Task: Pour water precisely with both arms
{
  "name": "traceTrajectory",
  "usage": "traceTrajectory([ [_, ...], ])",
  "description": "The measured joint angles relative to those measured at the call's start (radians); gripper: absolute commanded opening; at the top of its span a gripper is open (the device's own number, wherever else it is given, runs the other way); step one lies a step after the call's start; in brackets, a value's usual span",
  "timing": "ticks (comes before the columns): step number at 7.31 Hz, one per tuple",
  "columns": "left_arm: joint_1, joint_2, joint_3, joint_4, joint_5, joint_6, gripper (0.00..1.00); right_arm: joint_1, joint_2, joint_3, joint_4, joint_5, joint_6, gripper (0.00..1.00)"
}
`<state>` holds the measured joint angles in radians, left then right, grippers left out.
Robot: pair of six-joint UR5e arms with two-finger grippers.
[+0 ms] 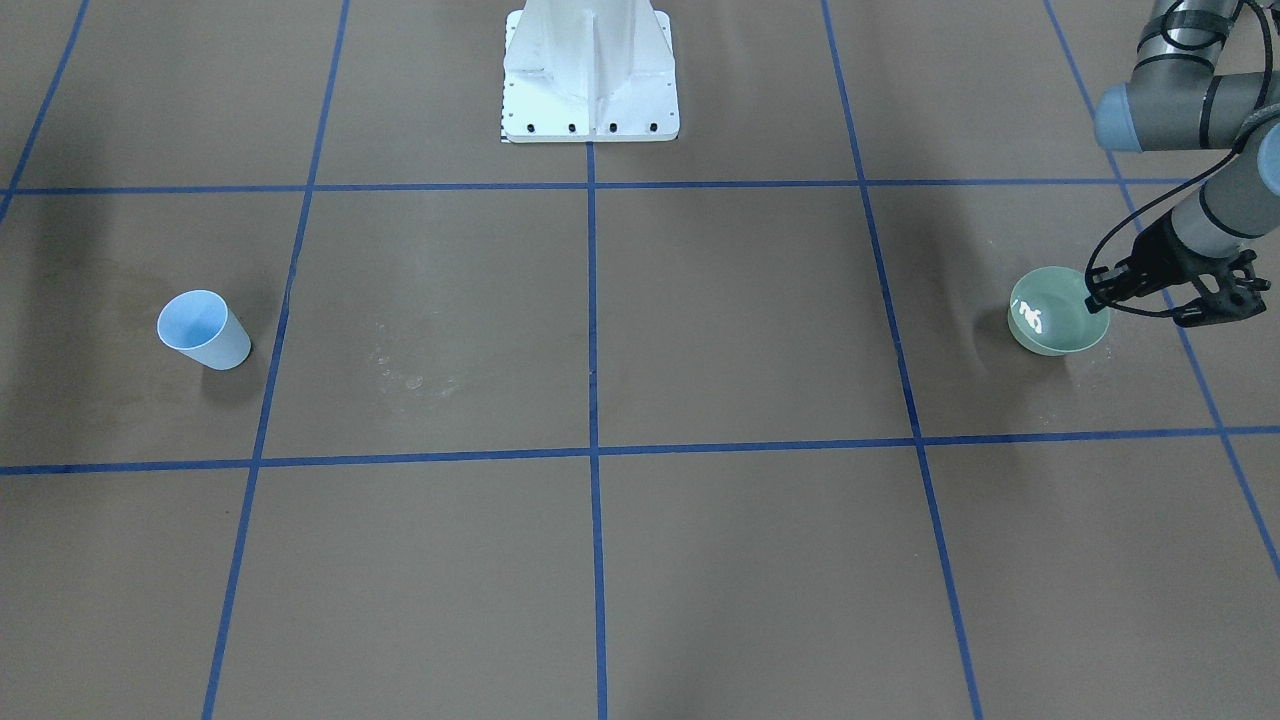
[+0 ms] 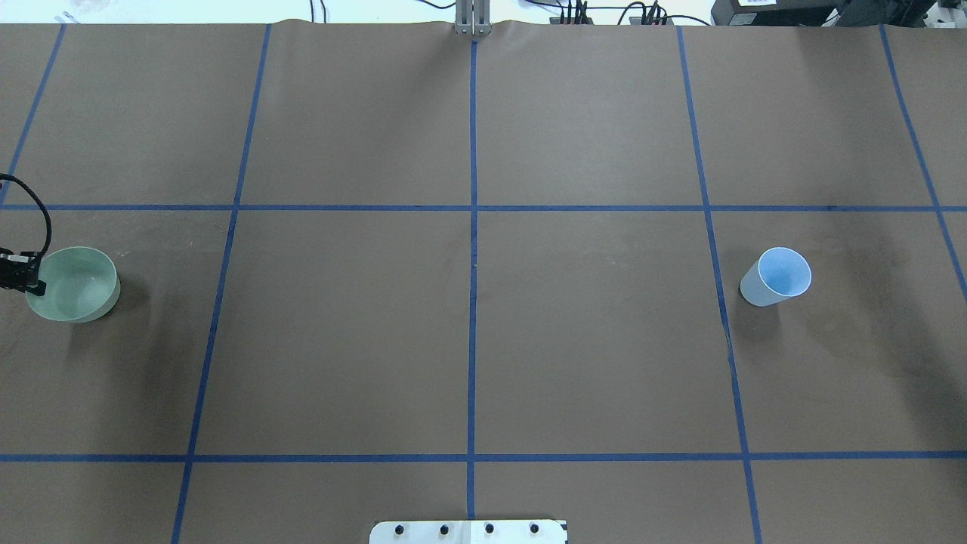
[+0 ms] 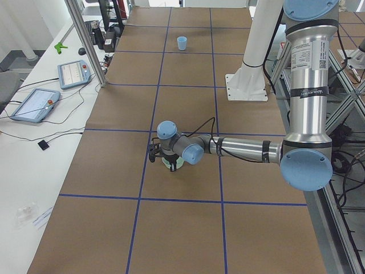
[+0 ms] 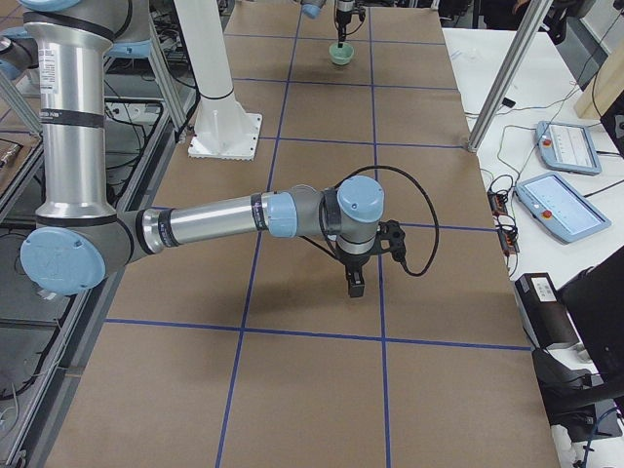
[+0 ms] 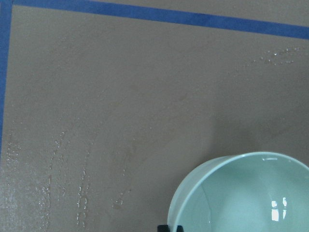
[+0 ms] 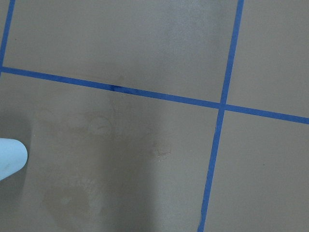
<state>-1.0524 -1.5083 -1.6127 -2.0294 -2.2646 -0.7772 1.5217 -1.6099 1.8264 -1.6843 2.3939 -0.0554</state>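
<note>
A pale green bowl point(image 1: 1050, 328) stands on the brown table at my left end; it also shows in the overhead view point(image 2: 75, 287) and the left wrist view point(image 5: 246, 193). White glare inside it point(image 1: 1030, 318) marks the water. My left gripper point(image 1: 1098, 292) sits on the bowl's outer rim, shut on it; its tip shows at the overhead view's left edge point(image 2: 32, 273). A light blue cup point(image 1: 203, 330) stands upright at the other end point(image 2: 776, 276). My right gripper point(image 4: 353, 283) hangs above bare table away from the cup; I cannot tell whether it is open or shut.
The white pedestal point(image 1: 590, 70) stands at the robot's side of the table. Blue tape lines point(image 2: 473, 302) grid the brown cover. Dried water marks point(image 1: 410, 375) lie between the cup and the centre. Control tablets point(image 3: 34, 105) and a metal post point(image 3: 85, 40) flank the far side.
</note>
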Motion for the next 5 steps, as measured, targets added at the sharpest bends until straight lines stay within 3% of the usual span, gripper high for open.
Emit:
traceTrajectory([
  [1,0.0,0.0,0.0,0.0,0.0,-0.001,0.65,0.0,0.0,0.0,0.0,0.0,0.0,0.99],
  [2,0.0,0.0,-0.002,0.0,0.0,-0.003,0.99,0.0,-0.001,0.001,0.0,0.001,0.0,0.99],
  [5,-0.001,-0.015,-0.041,0.015,0.002,-0.005,1.0,0.0,-0.001,0.002,0.0,-0.002,-0.001,0.99],
])
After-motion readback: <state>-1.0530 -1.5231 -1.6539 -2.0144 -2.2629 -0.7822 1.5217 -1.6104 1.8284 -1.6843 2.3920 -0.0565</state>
